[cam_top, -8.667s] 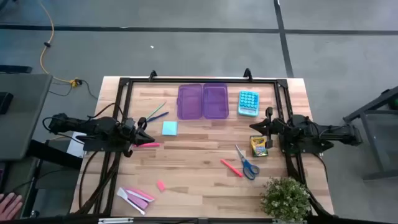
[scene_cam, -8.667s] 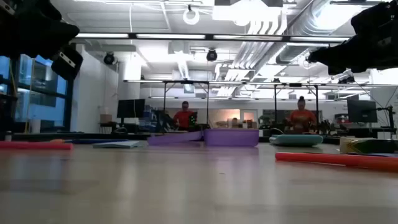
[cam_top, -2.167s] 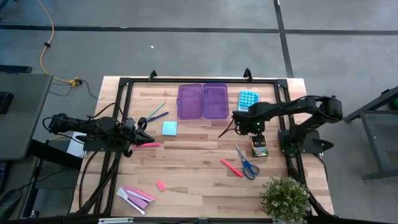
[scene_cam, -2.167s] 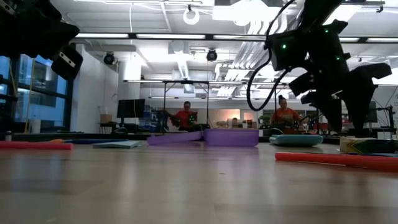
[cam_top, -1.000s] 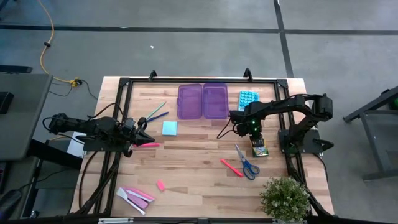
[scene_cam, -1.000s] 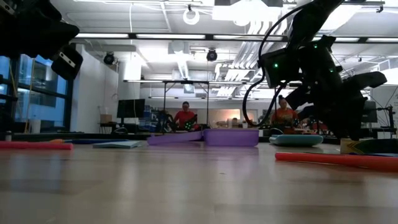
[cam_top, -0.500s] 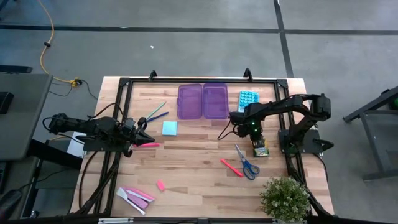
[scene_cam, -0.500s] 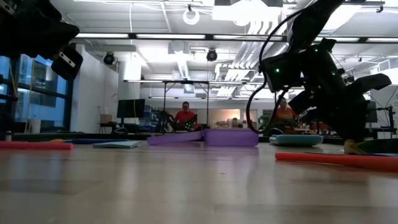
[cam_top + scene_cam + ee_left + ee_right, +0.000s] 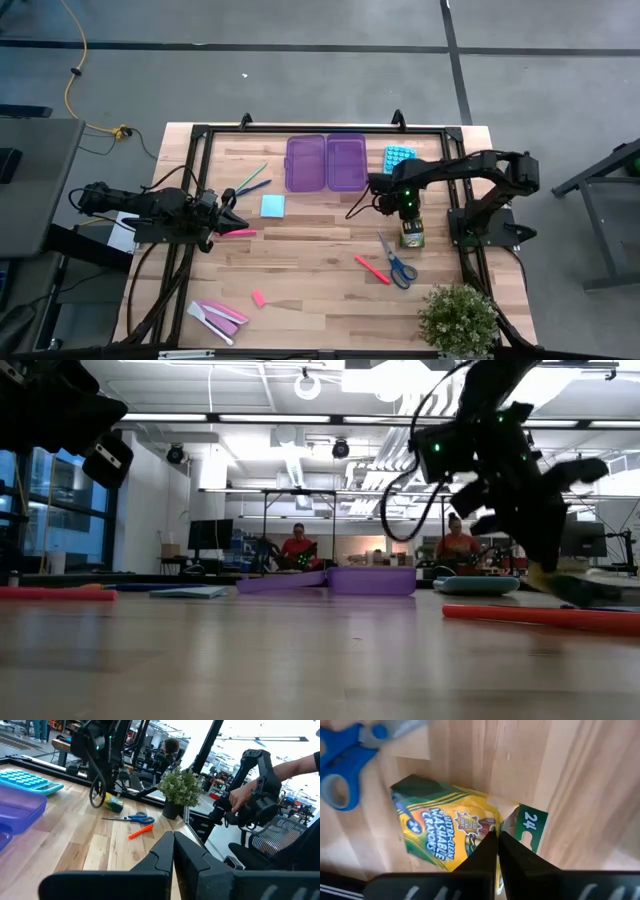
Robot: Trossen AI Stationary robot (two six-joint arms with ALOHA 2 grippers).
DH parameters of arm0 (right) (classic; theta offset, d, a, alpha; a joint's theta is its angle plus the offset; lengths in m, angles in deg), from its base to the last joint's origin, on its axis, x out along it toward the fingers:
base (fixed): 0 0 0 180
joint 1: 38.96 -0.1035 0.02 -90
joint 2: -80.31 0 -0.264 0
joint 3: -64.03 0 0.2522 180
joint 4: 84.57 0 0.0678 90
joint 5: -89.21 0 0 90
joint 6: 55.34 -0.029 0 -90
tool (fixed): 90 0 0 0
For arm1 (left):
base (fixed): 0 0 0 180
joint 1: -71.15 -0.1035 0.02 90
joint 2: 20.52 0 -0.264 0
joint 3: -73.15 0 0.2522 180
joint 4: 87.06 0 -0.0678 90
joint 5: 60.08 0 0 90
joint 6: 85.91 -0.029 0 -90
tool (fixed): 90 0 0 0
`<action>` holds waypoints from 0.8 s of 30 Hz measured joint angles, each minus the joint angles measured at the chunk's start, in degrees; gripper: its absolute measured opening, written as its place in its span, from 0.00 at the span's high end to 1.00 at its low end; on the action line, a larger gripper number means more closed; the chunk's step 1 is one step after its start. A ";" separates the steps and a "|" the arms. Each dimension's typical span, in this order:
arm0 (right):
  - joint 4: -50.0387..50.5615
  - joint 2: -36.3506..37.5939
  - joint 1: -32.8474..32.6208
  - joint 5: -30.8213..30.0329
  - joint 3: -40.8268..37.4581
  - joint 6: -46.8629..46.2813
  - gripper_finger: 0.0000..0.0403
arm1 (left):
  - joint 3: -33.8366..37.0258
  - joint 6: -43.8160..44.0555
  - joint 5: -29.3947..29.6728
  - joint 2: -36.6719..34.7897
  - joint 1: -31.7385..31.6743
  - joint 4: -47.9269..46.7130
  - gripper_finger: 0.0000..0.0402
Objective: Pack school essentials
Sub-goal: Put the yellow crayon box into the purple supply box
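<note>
The yellow crayon box (image 9: 411,238) sits near the table's right side, under my right gripper (image 9: 408,222), which is shut on it. The right wrist view shows the box (image 9: 445,830) just below my fingers. Blue-handled scissors (image 9: 398,262) and a pink marker (image 9: 371,269) lie flat just nearer. The light-blue notepad (image 9: 272,206), the green and blue pencils (image 9: 252,181), another pink marker (image 9: 240,233) and the pink eraser (image 9: 258,298) lie on the left half. My left gripper (image 9: 232,220) waits shut at the left edge, holding nothing. My right gripper pinches the crayon box at its flap end (image 9: 507,817), beside the "24" tab, coming from above with the fingers pointing down. In the low view the box (image 9: 570,582) hangs tilted under the fingers. Whether its low end still rests on the table, I cannot tell.
An open purple case (image 9: 326,163) lies at the far middle, with a light-blue calculator (image 9: 398,156) beside it, partly under my right arm. Flat pink-and-white pieces (image 9: 218,315) sit at the near left and a potted plant (image 9: 458,318) at the near right corner.
My right gripper came down onto the crayon box, then rose a little. The box, which lay flat, now sits tilted with one end raised and has shifted slightly toward the table's left.
</note>
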 joint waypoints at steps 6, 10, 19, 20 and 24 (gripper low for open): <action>1.46 7.25 0.00 0.11 1.47 -4.00 1.00 | 0.00 0.00 0.00 -0.01 0.00 0.00 1.00; 1.56 12.58 -0.37 -0.44 2.40 -8.11 1.00 | -0.02 0.00 -0.01 0.00 0.00 0.00 1.00; -8.59 23.47 -0.87 -2.58 6.67 -18.54 1.00 | 0.00 0.00 0.00 0.00 -0.02 0.00 1.00; -11.05 24.50 -0.87 -2.61 6.67 -20.17 1.00 | -0.01 0.00 0.00 -0.01 -0.02 0.00 1.00; -20.96 27.77 -1.04 -3.83 5.60 -25.04 1.00 | -0.02 0.00 0.00 -0.02 0.00 0.00 1.00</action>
